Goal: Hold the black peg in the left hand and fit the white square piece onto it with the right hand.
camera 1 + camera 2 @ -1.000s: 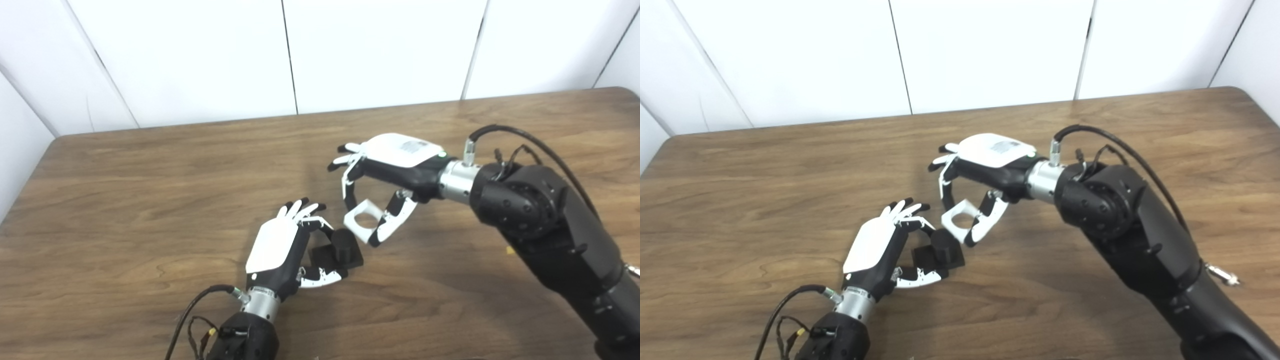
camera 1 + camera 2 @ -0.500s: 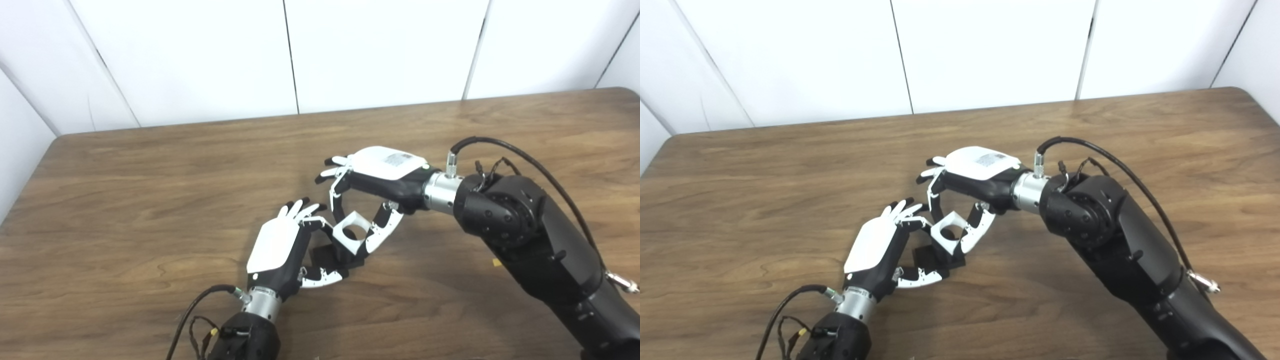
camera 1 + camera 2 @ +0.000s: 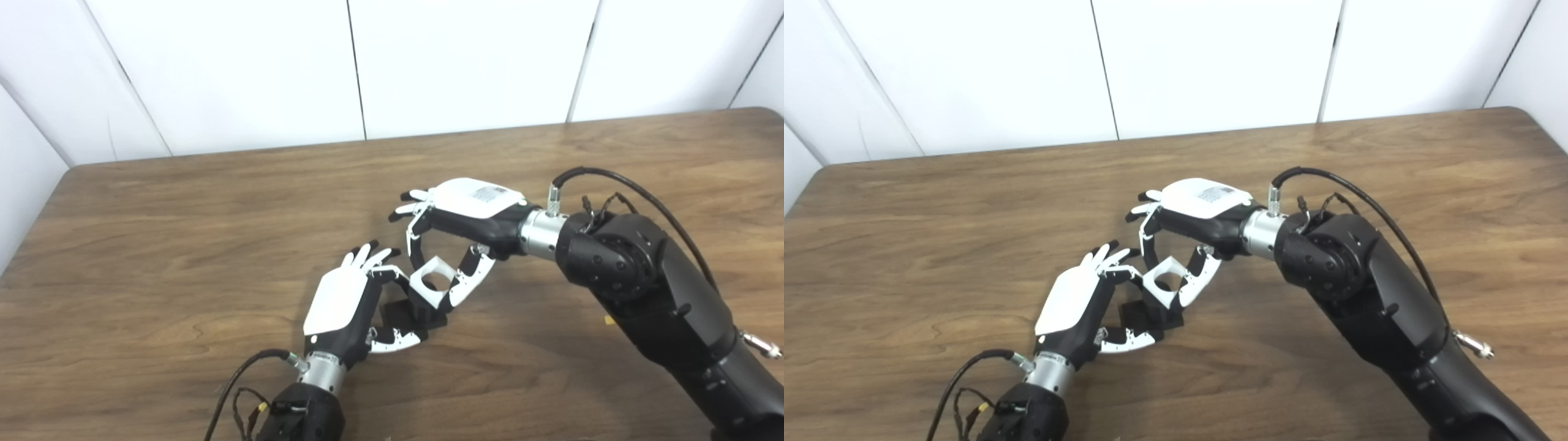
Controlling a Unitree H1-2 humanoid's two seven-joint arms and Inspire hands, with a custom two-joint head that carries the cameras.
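A wooden desk (image 3: 153, 233) carries both arms. The right hand (image 3: 456, 236) pinches the white square piece (image 3: 432, 282), its round hole facing up, directly over the black peg (image 3: 411, 315). The left hand (image 3: 349, 303) grips the peg's flat base on the desk; the peg's post is mostly hidden behind the piece.

We see the right hand (image 3: 456, 229) has carried the white square piece (image 3: 433, 282) toward 8 o'clock. A second ago it hung clear at 2 o'clock of the black peg (image 3: 422, 306); now its hole sits over the peg top, piece tilted, right forearm lower.
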